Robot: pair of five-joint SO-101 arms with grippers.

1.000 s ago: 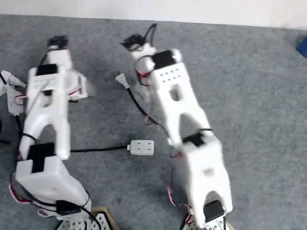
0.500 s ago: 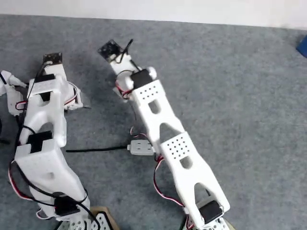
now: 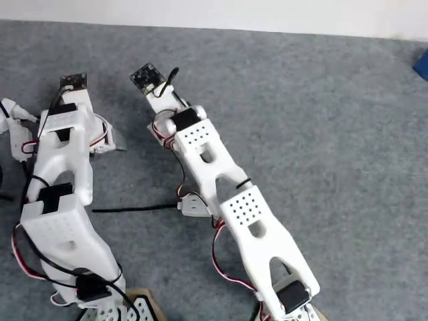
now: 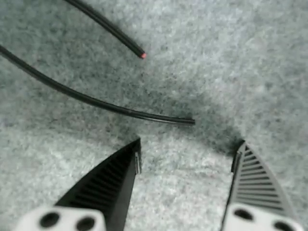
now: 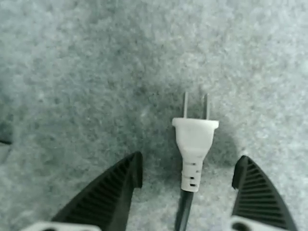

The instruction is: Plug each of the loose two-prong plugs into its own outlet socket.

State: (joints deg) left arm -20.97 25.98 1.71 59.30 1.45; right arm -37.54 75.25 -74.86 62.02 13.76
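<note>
Right wrist view: right gripper (image 5: 188, 163) jaws apart astride white plug (image 5: 195, 131); best lower centred, then close squarely on its body

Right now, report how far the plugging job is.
Done: nothing; the white plug lies loose on the carpet. In hand: the open right tool straddles it, not gripping. Remaining: grasp it and seat it in the outlet block; the left tool hangs open over black cables.

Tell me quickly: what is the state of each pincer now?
Left pincer: open, holding nothing.
Right pincer: open, straddling the white plug, not gripping it.
</note>
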